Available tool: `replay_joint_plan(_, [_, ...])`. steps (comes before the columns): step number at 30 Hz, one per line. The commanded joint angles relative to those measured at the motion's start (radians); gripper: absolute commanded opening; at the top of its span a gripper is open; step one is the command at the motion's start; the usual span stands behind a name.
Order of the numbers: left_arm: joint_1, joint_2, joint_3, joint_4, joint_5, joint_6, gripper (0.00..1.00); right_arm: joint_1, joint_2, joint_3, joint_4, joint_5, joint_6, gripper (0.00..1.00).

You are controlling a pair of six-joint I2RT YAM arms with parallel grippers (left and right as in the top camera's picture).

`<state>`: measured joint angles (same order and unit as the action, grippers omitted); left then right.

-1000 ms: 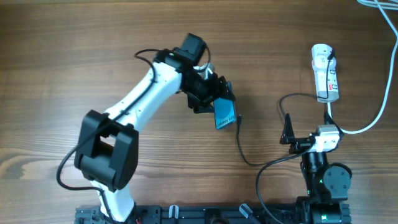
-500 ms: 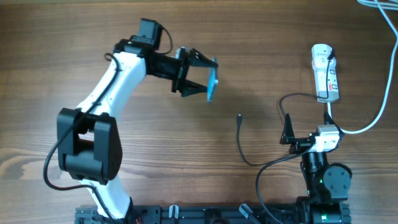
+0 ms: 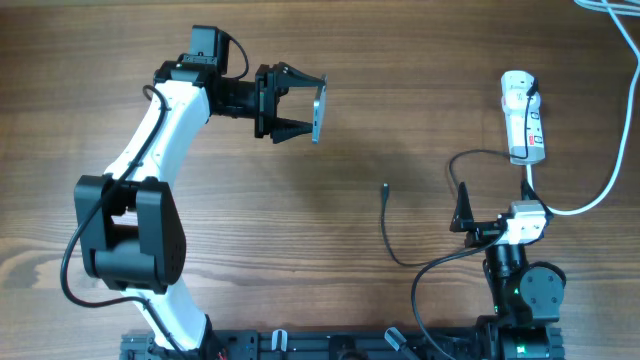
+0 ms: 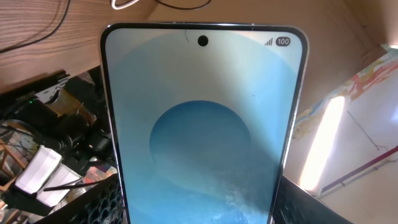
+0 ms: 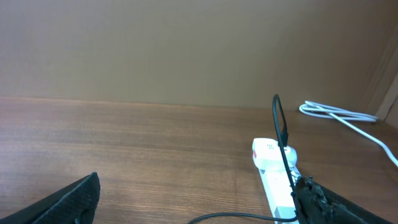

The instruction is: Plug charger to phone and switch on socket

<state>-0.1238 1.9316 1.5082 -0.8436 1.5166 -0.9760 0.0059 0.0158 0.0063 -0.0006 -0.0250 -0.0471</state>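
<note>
The left arm [image 3: 150, 135] has white links between black joint housings, looping black cables [image 3: 66, 272] and an all-black left gripper [image 3: 316, 105], while the right arm [image 3: 525, 285] is black with a white wrist block [image 3: 526, 222].

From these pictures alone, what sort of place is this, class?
Probably a robotics lab bench: a white robot arm and a second arm at a wooden table, a power strip, and electronics clutter behind the phone.
</note>
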Motion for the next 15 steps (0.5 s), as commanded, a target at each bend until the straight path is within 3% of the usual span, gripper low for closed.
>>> replay_joint_plan(1, [0.009, -0.032, -0.003, 0.003, 0.060, -0.013, 0.71, 0.006, -0.005, -0.001, 0.003, -0.001, -0.005, 1.00])
replay_joint_plan(4, [0.009, -0.032, -0.003, 0.003, 0.057, -0.013, 0.71, 0.006, -0.005, -0.001, 0.041, -0.027, 0.040, 1.00])
replay_joint_plan(8, [0.009, -0.032, -0.003, 0.003, 0.018, -0.046, 0.71, 0.006, -0.005, -0.001, 0.069, -0.441, 0.571, 1.00])
replay_joint_plan(11, [0.009, -0.032, -0.003, 0.003, -0.075, -0.099, 0.71, 0.006, -0.005, -0.001, 0.047, -0.502, 1.072, 1.00])
replay_joint_plan(13, [0.009, -0.032, -0.003, 0.008, -0.079, -0.114, 0.71, 0.006, -0.005, -0.001, 0.101, -0.538, 1.147, 1.00])
replay_joint_plan(15, [0.009, -0.032, -0.003, 0.036, -0.079, -0.136, 0.71, 0.006, -0.005, -0.001, 0.243, -0.624, 1.062, 1.00])
